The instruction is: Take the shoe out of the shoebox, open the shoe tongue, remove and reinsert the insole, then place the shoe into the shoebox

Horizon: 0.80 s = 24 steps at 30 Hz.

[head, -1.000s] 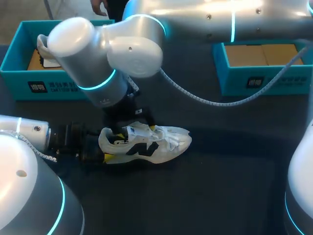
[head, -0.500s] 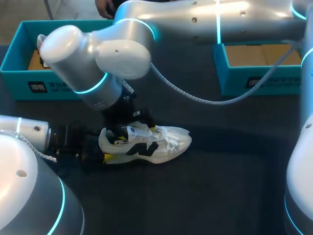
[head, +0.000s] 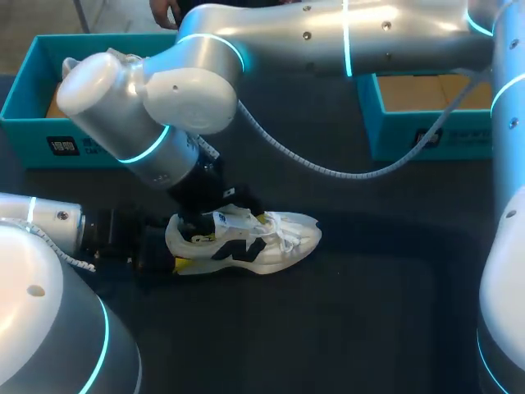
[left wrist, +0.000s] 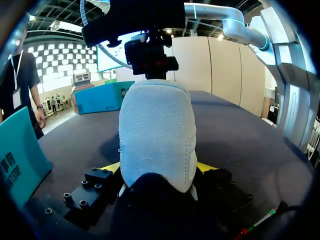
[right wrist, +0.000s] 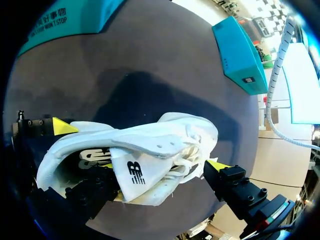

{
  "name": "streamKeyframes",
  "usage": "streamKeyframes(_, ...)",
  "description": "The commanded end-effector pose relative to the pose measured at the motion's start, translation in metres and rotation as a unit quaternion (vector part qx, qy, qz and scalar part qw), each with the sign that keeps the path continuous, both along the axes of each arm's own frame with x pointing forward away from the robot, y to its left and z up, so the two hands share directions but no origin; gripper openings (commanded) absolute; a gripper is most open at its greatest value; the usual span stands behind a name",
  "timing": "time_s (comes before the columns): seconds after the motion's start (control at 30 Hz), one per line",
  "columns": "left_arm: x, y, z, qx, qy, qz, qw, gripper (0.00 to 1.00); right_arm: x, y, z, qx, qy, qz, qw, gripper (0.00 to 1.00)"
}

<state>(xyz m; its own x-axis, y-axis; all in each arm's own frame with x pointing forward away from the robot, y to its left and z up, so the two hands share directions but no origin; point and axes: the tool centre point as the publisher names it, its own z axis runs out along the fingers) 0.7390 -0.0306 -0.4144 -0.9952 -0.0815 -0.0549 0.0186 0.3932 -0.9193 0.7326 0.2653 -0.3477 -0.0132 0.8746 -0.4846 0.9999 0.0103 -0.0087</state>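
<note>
tongue step now: left gripper (left wrist: 159, 167) pinches the shoe (head: 262, 246) at its heel, right gripper (right wrist: 162, 167) has jaws spread astride the tongue (right wrist: 132, 172), which next wants peeling back for the insole.

Whole table (head: 369, 312) viewed downward from high behind, left wrist camera set close behind the shoe (left wrist: 156, 135), right wrist camera close above it, shoe shared by all.

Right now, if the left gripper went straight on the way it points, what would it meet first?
The shoe: its heel sits between the fingers of the left gripper, so any push forward presses straight into it.
</note>
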Motion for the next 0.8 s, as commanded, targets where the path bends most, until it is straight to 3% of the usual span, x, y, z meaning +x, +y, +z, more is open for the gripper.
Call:
streamKeyframes(0.03, 0.0, 0.001, -0.003, 0.001, -0.001, 0.001, 1.0, 0.0, -0.004, -0.002, 0.005, -0.004, -0.194, -0.347, 0.918, 1.0)
streamKeyframes(0.47, 0.0, 0.001, -0.003, 0.001, -0.001, 0.001, 1.0, 0.0, -0.008, -0.019, 0.029, -0.028, -0.209, -0.363, 0.908, 1.0)
streamKeyframes(0.53, 0.0, 0.001, -0.003, 0.001, -0.001, 0.001, 1.0, 0.0, -0.008, -0.021, 0.032, -0.032, -0.211, -0.364, 0.906, 0.91)
streamKeyframes(0.7, 0.0, 0.001, -0.003, 0.001, -0.001, 0.001, 1.0, 0.0, -0.008, -0.026, 0.037, -0.033, -0.216, -0.367, 0.904, 0.49)
streamKeyframes(0.8, 0.0, 0.001, -0.003, 0.001, -0.001, 0.001, 1.0, 0.0, -0.007, -0.028, 0.04, -0.036, -0.218, -0.368, 0.903, 0.45)
